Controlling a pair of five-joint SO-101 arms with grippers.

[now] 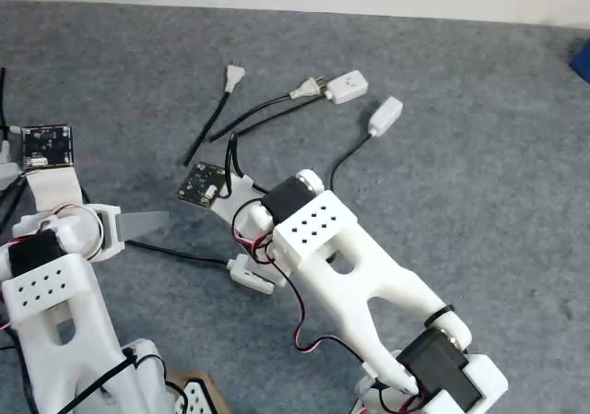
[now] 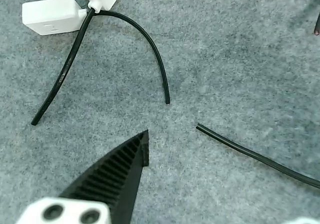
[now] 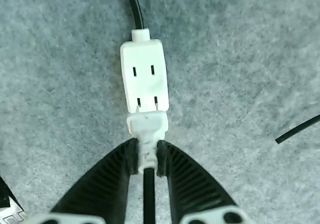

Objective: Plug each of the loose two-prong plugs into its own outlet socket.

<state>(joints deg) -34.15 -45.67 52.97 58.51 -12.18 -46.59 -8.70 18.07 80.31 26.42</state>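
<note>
Right end effector [image 3: 146, 158] low, clamped on plug [image 3: 147, 124] against socket [image 3: 144, 74]

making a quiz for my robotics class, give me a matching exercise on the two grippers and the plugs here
Things:
1. left gripper
2. right gripper
3. far plug

States:
A. shut on the white plug
B. lying loose on the carpet
C. open, holding nothing

Pairs: 1-C, 2-A, 3-B

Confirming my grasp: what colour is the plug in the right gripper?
White plug, black cord; clearest in right wrist view.
</note>
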